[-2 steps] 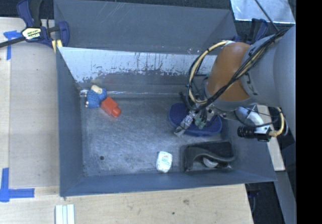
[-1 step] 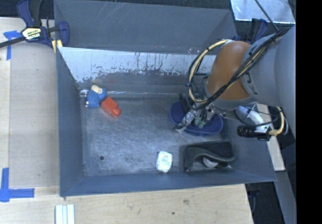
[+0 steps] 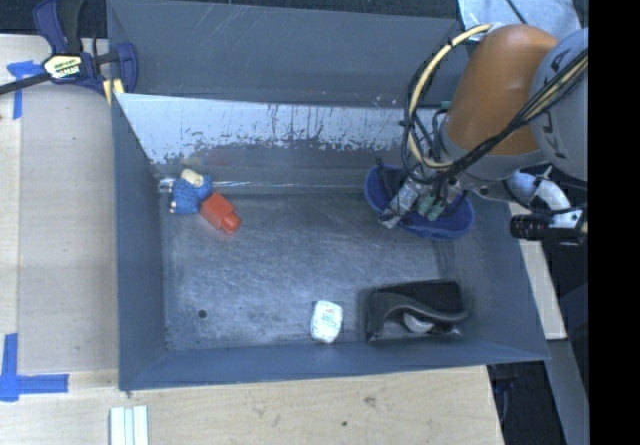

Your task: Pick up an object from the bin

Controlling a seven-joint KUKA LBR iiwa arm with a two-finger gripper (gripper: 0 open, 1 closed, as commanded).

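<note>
My gripper (image 3: 418, 203) is low at the back right of the bin, right over a dark blue bowl-shaped thing (image 3: 380, 191) that lies against the back wall. Its fingertips sit down among the blue thing's edges. Whether anything is between the fingers does not show. A black tape-dispenser-like thing (image 3: 415, 309) lies in front of it, near the bin's front right.
A small white rounded object (image 3: 326, 321) rests by the front wall, left of the black thing. A small blue figure with a tan head (image 3: 187, 191) and an orange-red piece (image 3: 221, 213) lie at the back left. The arm's orange cover and cables hang over the right rim.
</note>
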